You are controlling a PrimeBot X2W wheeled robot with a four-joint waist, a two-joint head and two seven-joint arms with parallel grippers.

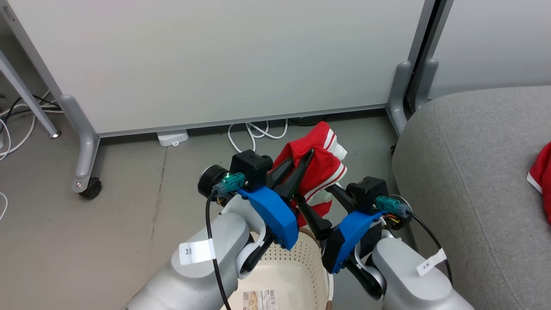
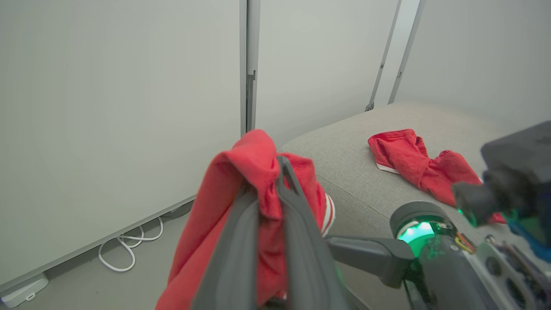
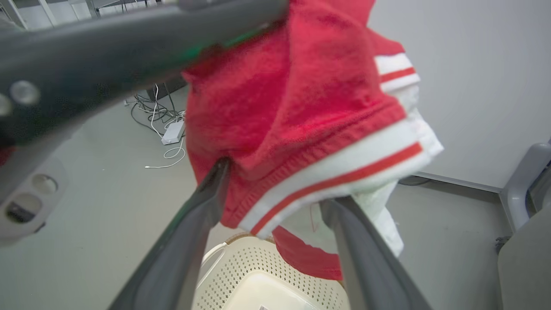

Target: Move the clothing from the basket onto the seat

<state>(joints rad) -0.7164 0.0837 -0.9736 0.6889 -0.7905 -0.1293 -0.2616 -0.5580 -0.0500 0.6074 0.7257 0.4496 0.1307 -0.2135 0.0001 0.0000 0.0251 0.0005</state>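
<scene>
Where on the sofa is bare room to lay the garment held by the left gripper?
Bare: the sofa, from its rounded edge to the garment lying on it. Crowded: above the basket, where the left gripper clamps the held garment and the open right gripper straddles its hem.

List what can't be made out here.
- Head view: basket mostly hidden by both arms, cut by the bottom edge; its label too small to read.
- Head view: garment on the sofa cut by the right edge; sofa too.
- Right wrist view: tips of the right gripper meet the held garment; contact unclear.
</scene>
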